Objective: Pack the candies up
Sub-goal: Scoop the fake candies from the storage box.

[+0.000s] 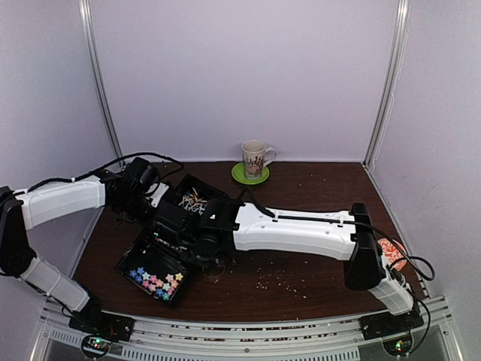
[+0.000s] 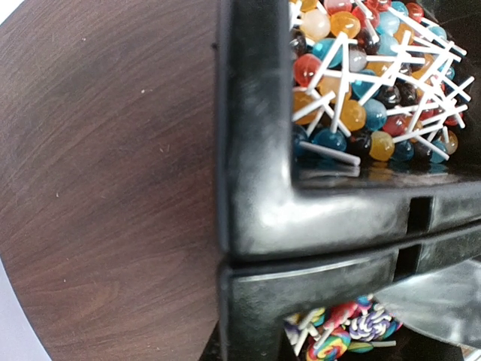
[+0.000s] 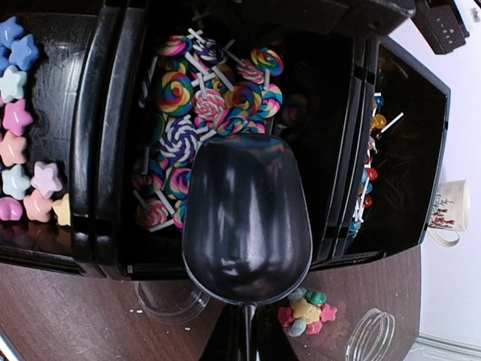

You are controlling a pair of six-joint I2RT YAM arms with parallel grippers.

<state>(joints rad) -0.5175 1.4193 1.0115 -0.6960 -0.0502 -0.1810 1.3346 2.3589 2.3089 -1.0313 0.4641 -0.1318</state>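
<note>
A row of black trays [image 1: 139,259] holds the candies: pastel stars [image 1: 156,282] [image 3: 22,135], swirl lollipops [image 3: 199,98] [image 2: 346,331] in the middle one, and ball lollipops [image 1: 194,201] [image 2: 368,83]. My right gripper [image 3: 244,338] [image 1: 188,229] is shut on the handle of a silver scoop [image 3: 246,218]. The scoop hangs empty over the near side of the swirl lollipop tray. My left gripper [image 1: 154,197] sits at the far left edge of the trays, shut on a tray rim [image 2: 316,218]. Its fingertips just show at the bottom of the left wrist view.
A small pile of loose candies [image 3: 304,312] lies on the table by the scoop handle, between a clear jar [image 3: 372,335] and another clear jar [image 3: 169,301]. A mug [image 1: 255,159] on a green saucer [image 1: 250,179] stands at the back. Crumbs [image 1: 278,282] dot the front.
</note>
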